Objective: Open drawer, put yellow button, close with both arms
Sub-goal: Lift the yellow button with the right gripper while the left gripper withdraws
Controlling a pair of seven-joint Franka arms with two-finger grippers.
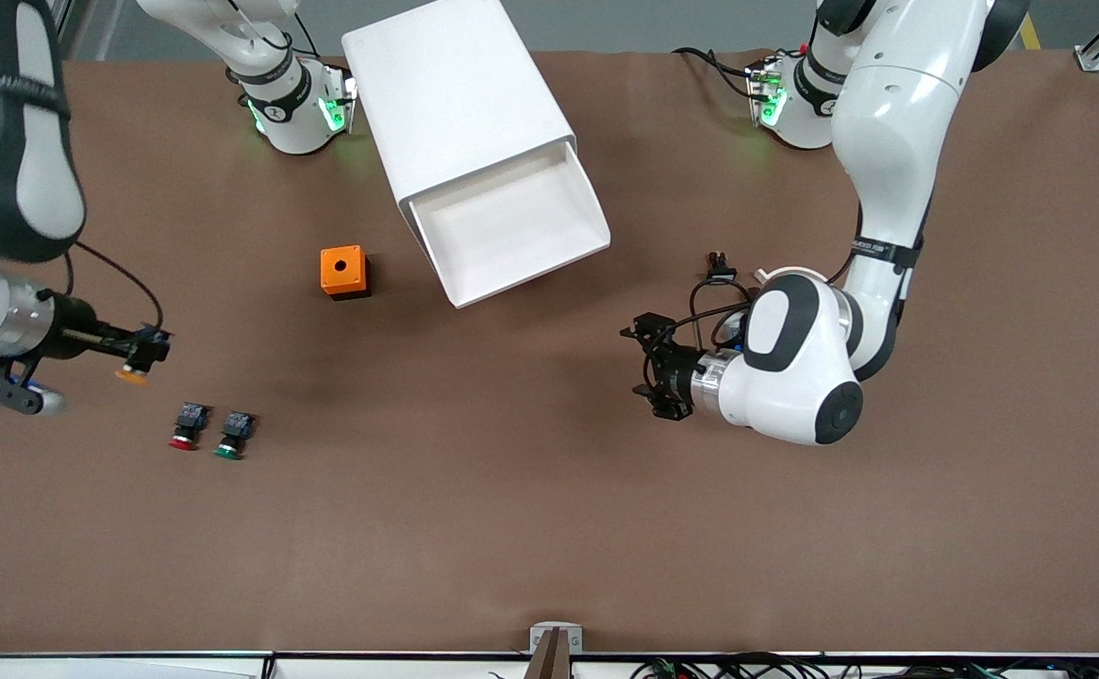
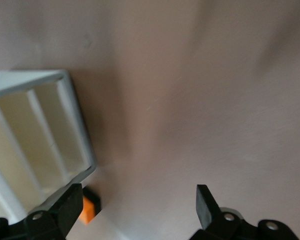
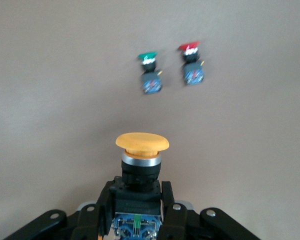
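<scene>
Front view: at the left edge of the frame, the right claw (image 1: 141,358) grips the yellow button (image 1: 131,375), cap pointing down, above the brown desk (image 1: 549,528). Just below it in the frame lie a red-capped button (image 1: 187,427) and a green-capped button (image 1: 233,436), side by side. In the upper centre stands the white cabinet (image 1: 455,104), its top drawer (image 1: 511,226) pulled out and showing a bare white floor. An orange box (image 1: 343,272) with a round hole sits beside the drawer. At centre right the left claw (image 1: 645,368) hangs over bare desk.

Left wrist view: the left claw's black fingers (image 2: 206,205) stand wide apart, holding nothing. The cabinet's drawer fronts fill the left side of the frame, the orange box peeking out at the lower left.

Right wrist view: at bottom centre the right claw clamps the yellow button's black body, yellow cap up in the frame. The green-capped and red-capped buttons lie at the top of the frame.
</scene>
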